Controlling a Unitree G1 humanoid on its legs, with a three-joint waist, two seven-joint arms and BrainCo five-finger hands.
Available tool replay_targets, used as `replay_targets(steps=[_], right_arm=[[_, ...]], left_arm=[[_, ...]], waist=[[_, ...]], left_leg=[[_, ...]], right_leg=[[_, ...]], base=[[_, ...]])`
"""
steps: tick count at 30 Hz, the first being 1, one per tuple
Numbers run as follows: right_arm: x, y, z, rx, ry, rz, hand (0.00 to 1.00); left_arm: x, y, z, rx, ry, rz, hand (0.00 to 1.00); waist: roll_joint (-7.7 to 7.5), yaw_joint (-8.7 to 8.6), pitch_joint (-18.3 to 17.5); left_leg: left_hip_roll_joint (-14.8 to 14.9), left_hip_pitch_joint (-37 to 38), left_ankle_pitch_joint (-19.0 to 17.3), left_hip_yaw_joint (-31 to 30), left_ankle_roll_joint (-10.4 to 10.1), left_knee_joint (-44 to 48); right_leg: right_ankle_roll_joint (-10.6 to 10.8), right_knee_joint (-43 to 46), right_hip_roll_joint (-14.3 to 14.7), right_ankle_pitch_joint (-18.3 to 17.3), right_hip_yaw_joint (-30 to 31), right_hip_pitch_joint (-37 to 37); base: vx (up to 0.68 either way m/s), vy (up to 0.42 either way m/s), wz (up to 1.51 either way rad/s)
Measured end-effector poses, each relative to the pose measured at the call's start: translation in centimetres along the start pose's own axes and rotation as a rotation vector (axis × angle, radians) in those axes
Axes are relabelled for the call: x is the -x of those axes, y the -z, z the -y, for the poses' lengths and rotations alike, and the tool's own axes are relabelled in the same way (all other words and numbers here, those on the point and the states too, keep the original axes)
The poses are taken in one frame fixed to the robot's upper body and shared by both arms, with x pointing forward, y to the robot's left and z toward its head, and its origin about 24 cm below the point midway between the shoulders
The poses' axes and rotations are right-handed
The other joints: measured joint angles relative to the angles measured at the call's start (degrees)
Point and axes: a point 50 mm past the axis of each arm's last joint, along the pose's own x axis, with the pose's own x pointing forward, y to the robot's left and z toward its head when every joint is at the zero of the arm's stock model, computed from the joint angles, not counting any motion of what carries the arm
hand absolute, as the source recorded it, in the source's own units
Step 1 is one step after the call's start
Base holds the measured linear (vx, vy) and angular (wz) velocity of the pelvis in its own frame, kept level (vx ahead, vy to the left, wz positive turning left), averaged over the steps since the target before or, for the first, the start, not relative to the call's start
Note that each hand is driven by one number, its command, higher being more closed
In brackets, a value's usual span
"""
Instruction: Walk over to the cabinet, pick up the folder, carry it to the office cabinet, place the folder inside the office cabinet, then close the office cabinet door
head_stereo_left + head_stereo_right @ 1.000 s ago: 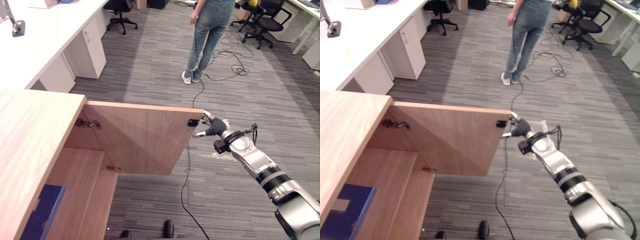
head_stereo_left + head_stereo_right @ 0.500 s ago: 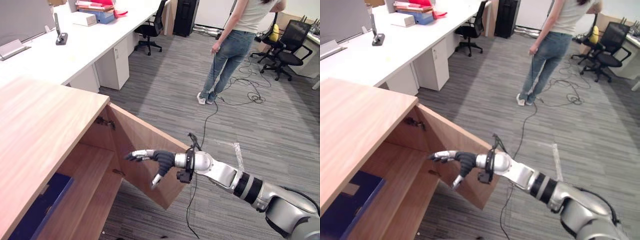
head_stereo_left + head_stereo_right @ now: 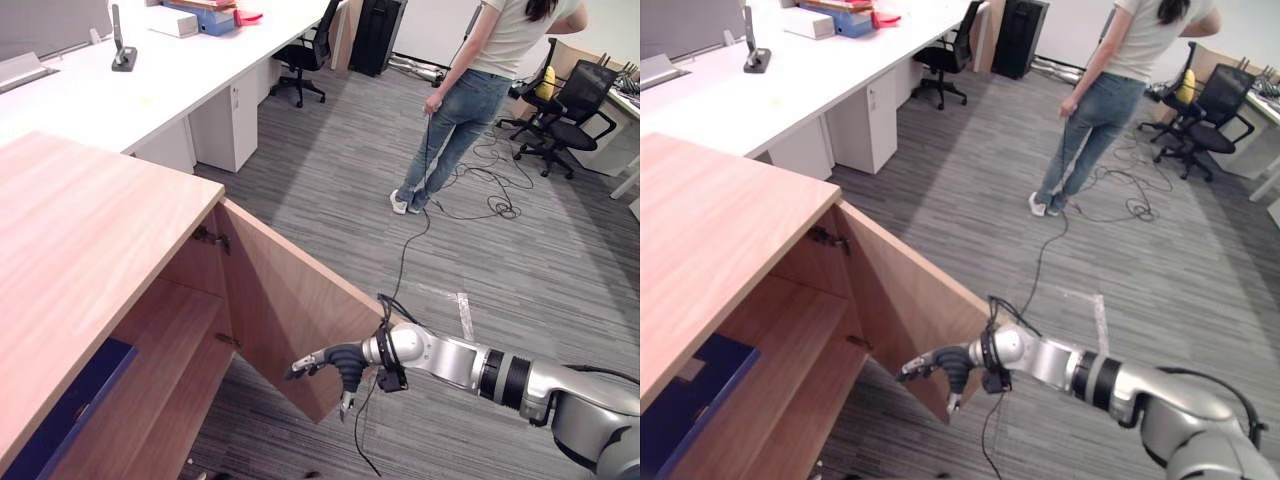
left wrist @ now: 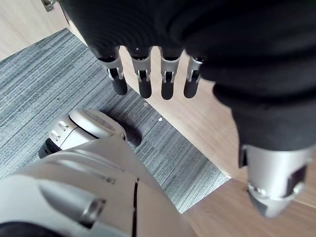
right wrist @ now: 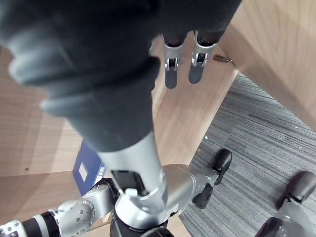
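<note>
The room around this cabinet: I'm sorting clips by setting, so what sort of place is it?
Most likely an open-plan office: long white desks, black swivel chairs on grey carpet, and a wooden cabinet holding a blue folder.

1 cabinet (image 3: 90, 230) w/ 1 door (image 3: 290, 310), 2 hinges (image 3: 208, 237), 1 shelf (image 3: 170, 325) inside. 1 blue folder (image 3: 70, 415). 2 white tables (image 3: 130, 95), left one w/ drawer units (image 3: 235, 125) under it and 1 dark stand (image 3: 120, 50) on top. 3 chairs (image 3: 303, 62): 1 by left table, 2 far right. 1 person (image 3: 470, 90). 1 tape strip (image 3: 465, 315) on floor (image 3: 330, 170). 2 robot hands: left hand (image 4: 143, 81), right hand (image 3: 340, 362).
</note>
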Motion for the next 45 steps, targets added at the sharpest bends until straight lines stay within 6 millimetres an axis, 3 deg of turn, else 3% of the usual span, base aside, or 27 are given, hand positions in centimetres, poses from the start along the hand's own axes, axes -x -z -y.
replay_targets(steps=[8,11,16,19,20,22,24,26,29,30,35,40,45], right_arm=[[0.3,-1.4,0.7,-0.013,0.074,0.078,0.00],[1.5,-3.1,2.8,0.010,0.205,0.161,0.00],[6.5,-7.4,6.4,0.066,0.461,0.385,0.00],[11.2,-9.6,8.3,0.117,0.636,0.491,0.00],[13.7,-10.5,8.8,0.137,0.733,0.555,0.00],[16.6,-10.9,9.1,0.151,0.856,0.621,0.00],[19.7,-10.1,9.4,0.143,1.022,0.633,0.00],[21.3,-9.1,9.5,0.121,1.126,0.615,0.00],[23.7,-6.1,9.6,0.045,1.314,0.526,0.00],[24.6,-4.2,9.5,0.000,1.400,0.444,0.00],[25.3,2.5,8.4,-0.183,1.513,0.143,0.00],[25.1,8.4,7.9,-0.420,1.547,-0.087,0.00],[23.8,10.3,10.1,-0.600,1.639,-0.099,0.00]], left_arm=[[-0.4,-1.0,-0.8,0.025,-0.031,0.003,0.00],[-0.5,-1.4,-1.5,0.051,-0.064,-0.003,0.00],[-0.5,-1.2,-2.2,0.101,-0.106,-0.017,0.00],[-0.5,-0.9,-2.6,0.113,-0.130,-0.027,0.00],[-0.4,-0.8,-2.7,0.112,-0.132,-0.030,0.00],[-0.4,-0.6,-2.7,0.104,-0.132,-0.035,0.00],[-0.3,-0.3,-2.6,0.106,-0.132,-0.041,0.00],[-0.2,0.0,-2.6,0.106,-0.134,-0.049,0.00],[0.0,0.8,-2.5,0.106,-0.130,-0.069,0.00],[0.1,1.2,-2.1,0.090,-0.119,-0.077,0.00],[0.4,2.1,-1.0,0.010,-0.069,-0.087,0.00],[0.5,2.1,0.2,-0.102,-0.006,-0.072,0.00],[0.5,2.0,0.7,-0.094,0.019,-0.066,0.00]], waist=[[-1.90,0.30,0.4],[-2.66,-0.48,0.3],[-3.29,-1.29,0.1],[-3.41,-1.93,0.1],[-3.34,-2.14,0.1],[-3.27,-2.69,0.2],[-3.10,-3.22,0.1],[-2.85,-3.86,0.0],[-2.33,-4.60,-0.2],[-1.92,-4.70,-0.3],[1.04,-5.34,-0.2],[4.34,-4.56,1.7],[6.09,-4.01,4.5]], left_leg=[[0.7,0.6,-0.6,3.0,-0.2,-0.1],[0.8,0.8,-0.6,4.2,-0.2,-0.2],[0.7,2.1,-0.8,5.5,-0.2,-0.8],[0.6,2.4,-0.8,5.7,-0.2,-1.0],[0.5,2.4,-0.8,5.6,-0.2,-1.1],[0.4,2.4,-0.8,5.5,-0.2,-1.1],[0.3,2.4,-0.8,5.4,-0.2,-1.2],[0.3,2.4,-0.8,5.2,-0.2,-1.2],[0.2,2.4,-0.8,5.1,-0.2,-1.1],[0.0,2.4,-0.8,5.0,-0.2,-1.0],[-1.3,1.5,-0.8,3.4,-0.2,-0.7],[-2.7,-0.5,-0.6,2.1,0.1,0.3],[-2.9,-1.9,0.1,1.5,0.2,0.3]], right_leg=[[-0.3,1.0,0.8,0.1,2.9,-1.4],[-0.5,1.2,1.0,0.2,4.0,-1.9],[-0.6,1.3,1.1,0.3,5.5,-1.9],[-0.6,1.3,1.0,0.3,5.7,-1.8],[-0.6,1.2,0.9,0.3,5.7,-1.8],[-0.5,1.1,0.8,0.3,5.6,-1.8],[-0.5,1.0,0.7,0.3,5.5,-1.7],[-0.5,0.9,0.6,0.3,5.3,-1.6],[-0.4,0.7,0.5,0.4,5.2,-1.5],[-0.3,0.7,0.2,0.4,4.7,-1.4],[0.5,0.7,-1.2,0.3,3.2,-1.0],[1.3,0.9,-2.7,0.8,2.2,-2.2],[1.5,1.5,-3.0,1.0,1.5,-3.7]], base=[[0.03,0.027,-0.21],[0.02,0.030,-0.22],[0.03,0.048,-0.15],[0.03,0.043,-0.02],[0.03,0.032,0.01],[0.03,0.041,0.01],[0.03,0.039,0.03],[0.02,0.025,0.03],[0.01,0.035,0.01],[0.01,0.032,0.07],[0.00,0.065,0.17],[-0.03,0.081,0.12],[-0.01,0.033,0.07]])
